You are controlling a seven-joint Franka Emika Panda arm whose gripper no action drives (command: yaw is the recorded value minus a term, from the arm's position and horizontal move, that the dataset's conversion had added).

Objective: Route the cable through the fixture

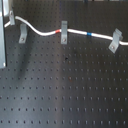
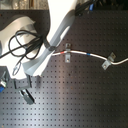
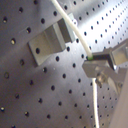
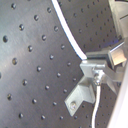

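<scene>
Two overhead exterior views sharing cable (image 1: 75, 31), wrist close-ups

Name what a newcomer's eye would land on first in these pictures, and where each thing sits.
The white cable stands out most: in the first exterior view it snakes across the upper part of the dark perforated board, carrying a red band and a blue band. Four grey clips stand along it, one right at the red band. In the second exterior view, the bulky white arm fills the second exterior view's upper left.
</scene>
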